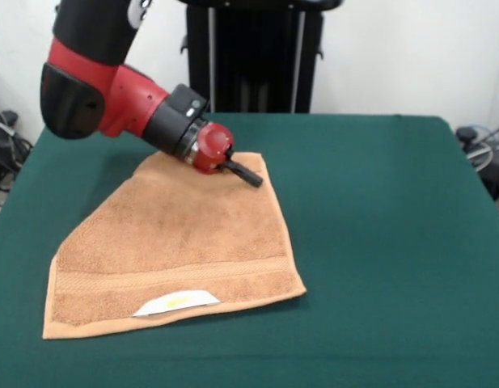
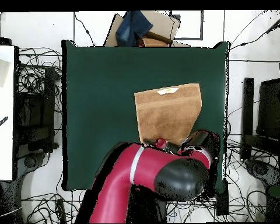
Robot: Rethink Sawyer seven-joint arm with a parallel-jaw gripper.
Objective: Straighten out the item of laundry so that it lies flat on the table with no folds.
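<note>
The light orange-tan towel lies on the dark green table, left of centre. Its near hem carries a white label with a yellow mark. Its left side runs as a slanted edge up to the far corner, so one corner looks folded in. My gripper sits low at the towel's far right corner, on or just above the cloth. In the overhead view the towel lies on the table with the label at its top edge. The red arm covers its lower edge, and the gripper shows there.
The black pedestal stands behind the table. A cardboard box with a blue cloth lies beyond the table's top edge in the overhead view. Cables cover the floor on both sides, and a white surface stands at the left.
</note>
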